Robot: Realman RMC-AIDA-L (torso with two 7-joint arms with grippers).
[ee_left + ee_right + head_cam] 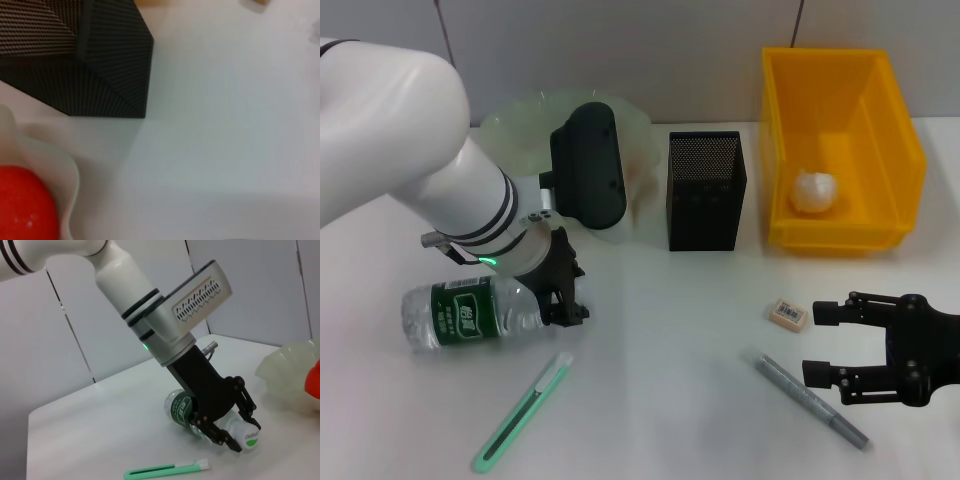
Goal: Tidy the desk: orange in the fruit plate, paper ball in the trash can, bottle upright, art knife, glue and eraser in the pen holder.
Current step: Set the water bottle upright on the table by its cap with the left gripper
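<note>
the left gripper (563,290) pinches the neck of the bottle (470,313), which lies on its side near the desk's (670,330) left edge. the right gripper (827,342) hovers near the front right corner, fingers spread, between the eraser (787,313) and the glue (810,399). the art knife (520,412) lies by the front edge. the paper ball (814,191) sits in the trash can (895,140), and the orange (22,205) in the fruit plate (510,118) beside the pen holder (705,190).

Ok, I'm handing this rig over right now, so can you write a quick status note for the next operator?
Left gripper: closed around the neck of the clear plastic water bottle, which lies on its side.
Right gripper: open, over the desk by the small beige eraser and grey glue pen.
Done: orange in the translucent fruit plate; white paper ball in the yellow bin.
Left: stand bottle up; green art knife, glue, eraser into the black mesh pen holder.
</note>
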